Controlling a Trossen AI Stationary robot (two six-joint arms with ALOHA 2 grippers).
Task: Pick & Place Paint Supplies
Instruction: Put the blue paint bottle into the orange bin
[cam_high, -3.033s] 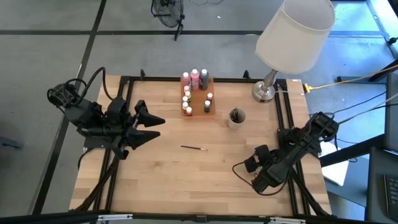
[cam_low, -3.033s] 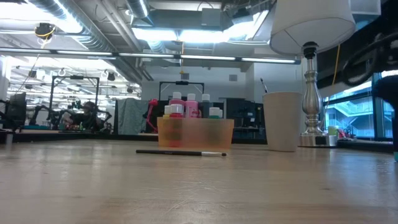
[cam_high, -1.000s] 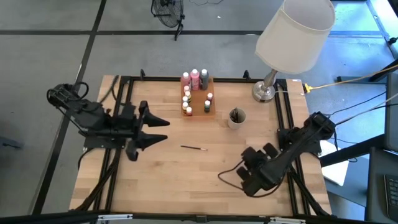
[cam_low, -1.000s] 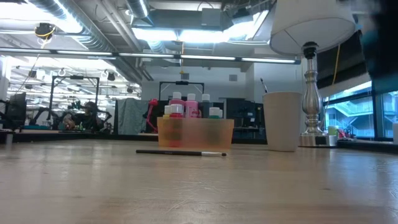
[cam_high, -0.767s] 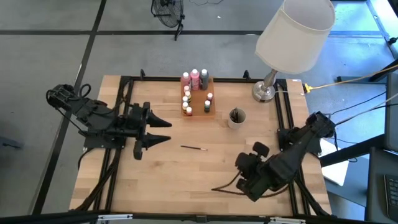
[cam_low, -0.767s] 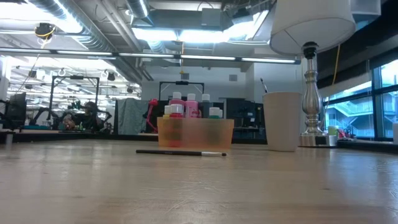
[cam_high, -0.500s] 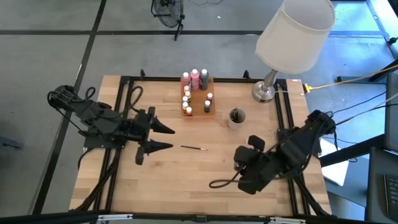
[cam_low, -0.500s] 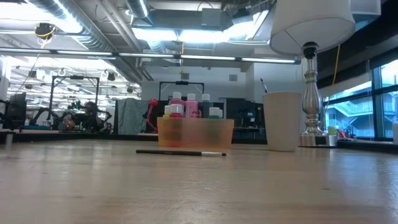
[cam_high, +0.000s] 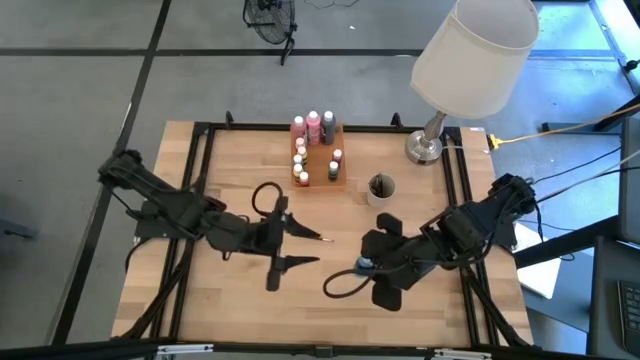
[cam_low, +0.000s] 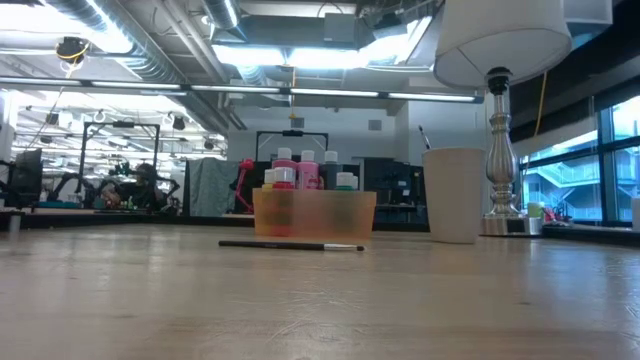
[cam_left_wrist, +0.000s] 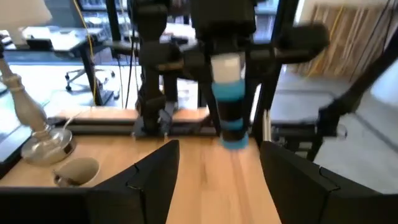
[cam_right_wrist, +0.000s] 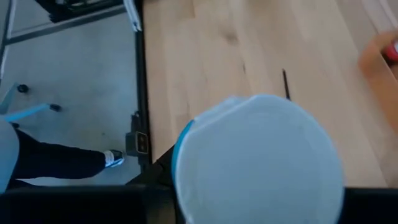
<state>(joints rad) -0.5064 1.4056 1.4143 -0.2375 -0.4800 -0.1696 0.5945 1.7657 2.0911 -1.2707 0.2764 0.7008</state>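
Swinging inward since a second ago: left gripper, jaws part open and empty, closing on the paintbrush lying mid-table; right gripper bringing a blue paint bottle, clamped, toward centre.

The high view looks straight down on the whole table. The low view sits at tabletop height, facing the orange tray, which the high view shares. The left wrist view looks level toward the lamp; the right wrist view looks down.
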